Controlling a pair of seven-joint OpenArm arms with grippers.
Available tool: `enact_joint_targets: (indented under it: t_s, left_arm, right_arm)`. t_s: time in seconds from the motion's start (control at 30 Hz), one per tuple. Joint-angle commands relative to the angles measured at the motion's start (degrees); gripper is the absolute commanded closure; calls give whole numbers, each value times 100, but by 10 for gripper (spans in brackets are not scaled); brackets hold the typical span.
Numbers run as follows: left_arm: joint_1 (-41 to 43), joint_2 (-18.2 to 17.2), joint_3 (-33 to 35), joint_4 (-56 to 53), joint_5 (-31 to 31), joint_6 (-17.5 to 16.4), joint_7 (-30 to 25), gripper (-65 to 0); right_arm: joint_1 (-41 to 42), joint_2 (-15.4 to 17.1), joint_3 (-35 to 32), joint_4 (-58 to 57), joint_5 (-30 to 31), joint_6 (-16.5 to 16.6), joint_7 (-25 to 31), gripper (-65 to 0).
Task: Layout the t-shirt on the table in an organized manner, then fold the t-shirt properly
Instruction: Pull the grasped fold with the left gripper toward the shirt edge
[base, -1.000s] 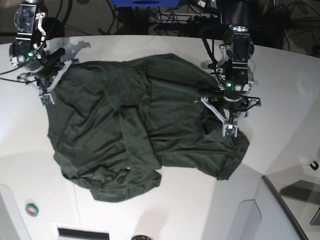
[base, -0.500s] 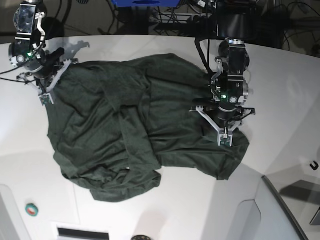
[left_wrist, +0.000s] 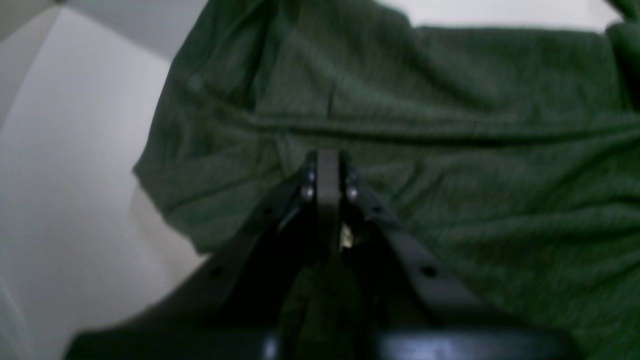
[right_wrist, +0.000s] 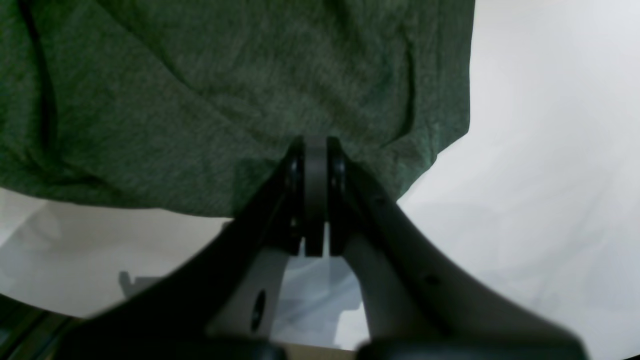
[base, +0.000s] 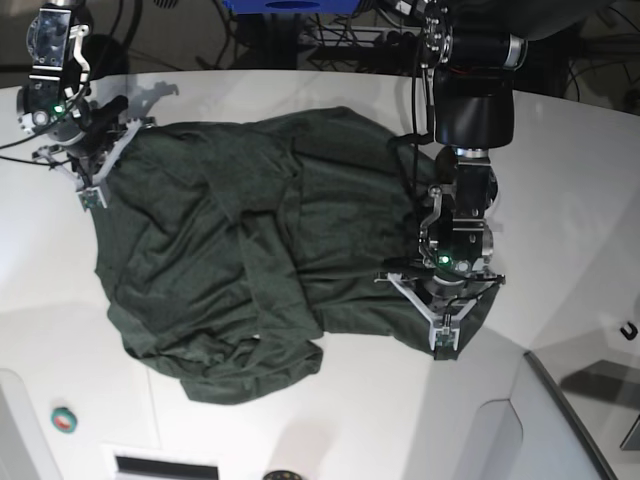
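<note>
Gripping the crumpled t-shirt (base: 270, 260) at two edges on the table (base: 570, 180).
Base view: left hand (base: 446, 342) at 4 o'clock, right hand (base: 92, 196) at 10 o'clock. Wrist views: left hand (left_wrist: 327, 165) and right hand (right_wrist: 315, 150) both pinched on cloth.

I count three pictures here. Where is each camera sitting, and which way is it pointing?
Base: overhead, looking down on the table and crumpled t-shirt; both arms show.
Left wrist: on the left arm, looking along the shut left gripper onto the cloth near its edge.
Right wrist: on the right arm, looking along the shut right gripper at a shirt edge.
Shared: all three show the green shirt on the white table.
</note>
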Motion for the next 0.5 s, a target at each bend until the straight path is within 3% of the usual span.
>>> enact_joint_targets:
  t_s: [0.0, 0.17, 0.3, 0.47]
  left_arm:
    - [-36, 6, -17, 238, 13, 10, -91, 0]
    - [711, -47, -61, 1548, 48, 10, -73, -2]
    - [1037, -196, -70, 1653, 13, 10, -64, -104]
    - [1274, -355, -70, 1653, -5, 2, -100, -278]
  right_arm:
    - [40, 52, 7, 85, 29, -7, 85, -2]
    - [40, 52, 16, -29, 29, -7, 94, -2]
    - [75, 105, 16, -275, 38, -7, 111, -2]
    - [75, 113, 16, -275, 38, -7, 111, -2]
